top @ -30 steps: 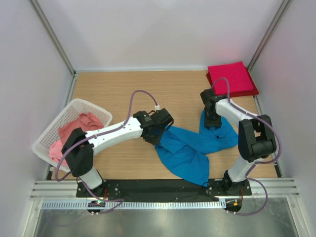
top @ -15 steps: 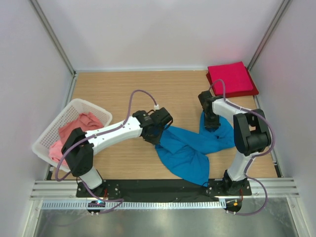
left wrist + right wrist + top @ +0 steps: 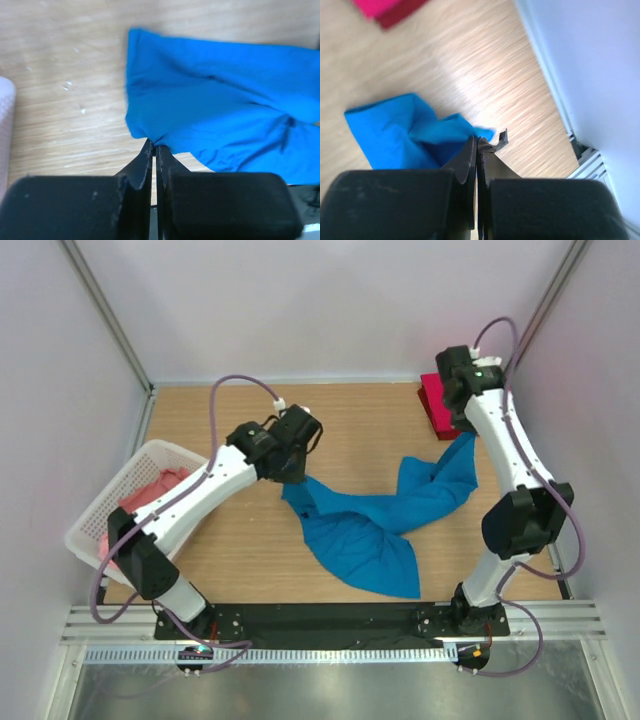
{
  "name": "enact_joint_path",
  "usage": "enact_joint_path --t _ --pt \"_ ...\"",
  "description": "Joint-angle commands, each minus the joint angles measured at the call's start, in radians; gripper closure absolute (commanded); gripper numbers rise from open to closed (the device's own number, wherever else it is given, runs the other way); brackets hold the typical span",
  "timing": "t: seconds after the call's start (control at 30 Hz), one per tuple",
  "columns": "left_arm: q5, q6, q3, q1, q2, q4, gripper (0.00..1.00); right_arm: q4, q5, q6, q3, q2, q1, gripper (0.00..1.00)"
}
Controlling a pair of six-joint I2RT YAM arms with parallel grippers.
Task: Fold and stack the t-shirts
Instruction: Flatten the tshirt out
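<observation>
The blue t-shirt (image 3: 370,530) is soft, matt cloth, all wrinkly. The bench (image 3: 350,430) is smooth, pale wood with fine lines. The basket (image 3: 188,457) is white plastic lattice, with soft pink t-shirts (image 3: 145,495) inside. My left gripper (image 3: 154,144) and right gripper (image 3: 476,141) are matt black plastic.

Light wooden tabletop (image 3: 370,415) — pale white walls (image 3: 320,300), grey corner posts (image 3: 105,310).

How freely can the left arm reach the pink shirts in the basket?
Probably not yet: the left claw is shut on the blue shirt, though the basket lies near, its top open.
</observation>
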Motion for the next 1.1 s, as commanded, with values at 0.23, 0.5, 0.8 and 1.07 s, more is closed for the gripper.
enact_joint_path --t 0.23,0.5,0.8,1.07 --pt "-0.152 0.006 0.272 0.079 -0.104 -0.152 1.00 -0.272 0.067 0.079 0.366 -0.165 -0.212 0.99" --pt "-0.075 0.025 0.299 0.096 -0.130 -0.160 1.00 0.002 -0.458 0.122 0.027 -0.335 -0.225 0.93" --pt "-0.043 0.008 0.229 0.096 -0.208 -0.123 1.00 0.249 -0.481 0.129 -0.309 -0.247 0.110 0.60" --pt "0.003 -0.017 0.097 0.096 -0.256 -0.091 1.00 0.251 -0.367 0.152 -0.251 0.056 0.194 0.52"
